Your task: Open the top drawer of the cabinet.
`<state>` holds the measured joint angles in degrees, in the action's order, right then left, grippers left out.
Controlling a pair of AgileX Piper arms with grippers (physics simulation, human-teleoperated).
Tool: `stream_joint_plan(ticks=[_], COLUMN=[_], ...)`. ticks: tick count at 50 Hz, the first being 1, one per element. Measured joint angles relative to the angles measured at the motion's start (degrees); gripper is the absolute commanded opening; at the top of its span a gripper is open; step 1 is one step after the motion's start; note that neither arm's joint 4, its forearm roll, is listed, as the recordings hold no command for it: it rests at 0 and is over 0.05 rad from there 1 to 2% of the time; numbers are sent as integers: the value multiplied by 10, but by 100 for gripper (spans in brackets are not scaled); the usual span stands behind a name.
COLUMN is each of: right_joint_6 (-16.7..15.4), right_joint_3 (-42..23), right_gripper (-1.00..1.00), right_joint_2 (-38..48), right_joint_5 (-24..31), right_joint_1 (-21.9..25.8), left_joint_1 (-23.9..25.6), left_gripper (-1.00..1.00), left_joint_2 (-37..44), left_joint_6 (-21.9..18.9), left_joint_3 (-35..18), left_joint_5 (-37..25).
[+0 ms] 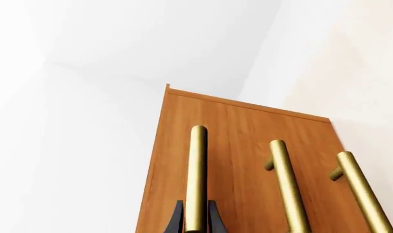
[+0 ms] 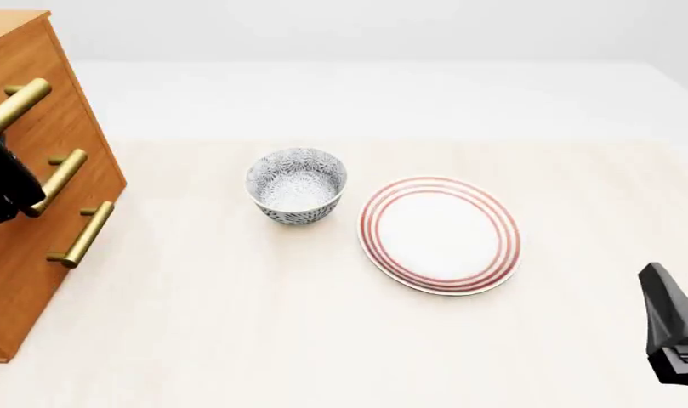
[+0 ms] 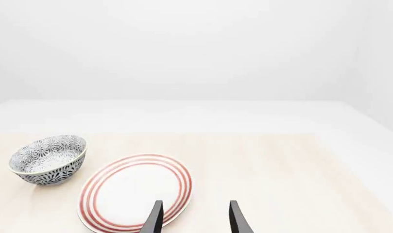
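The orange-brown cabinet [image 2: 26, 229] stands at the table's left edge, its three brass bar handles facing right. Its top drawer [image 2: 37, 64] looks flush with the cabinet front. My left gripper [image 1: 196, 221] straddles the top drawer's handle [image 1: 197, 174]; one dark finger sits tight against each side of the bar. In the front view the left gripper [image 2: 3, 183] is a dark shape over the lower end of that handle [image 2: 17, 104]. Low at the right, over the table's near edge, my right gripper [image 3: 195, 221] stands open and holds nothing.
A patterned blue-grey bowl [image 2: 297, 184] sits mid-table, with a red-ringed white plate [image 2: 439, 234] just to its right. The right gripper [image 2: 673, 327] hovers right of and nearer than the plate. The two lower handles [image 2: 60, 180] [image 2: 82, 234] lie below the gripped one.
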<state>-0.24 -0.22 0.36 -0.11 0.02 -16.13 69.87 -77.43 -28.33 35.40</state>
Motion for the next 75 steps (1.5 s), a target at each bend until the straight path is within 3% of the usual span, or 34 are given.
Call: stream_joint_plan(ticks=[27,54,75], right_joint_6=[0,0,0], right_joint_3=[0,0,0], right_gripper=[100,100,100], right_joint_2=[-1,-1,-1], right_joint_5=[1,1,1], right_joint_1=[0,0,0], left_joint_1=[33,81,119], left_gripper=[-100,-100,-100], left_joint_2=[-9,2,-20], left_joint_6=[-17,-54,-51], left_joint_3=[19,45,41], left_joint_5=[20,86,46])
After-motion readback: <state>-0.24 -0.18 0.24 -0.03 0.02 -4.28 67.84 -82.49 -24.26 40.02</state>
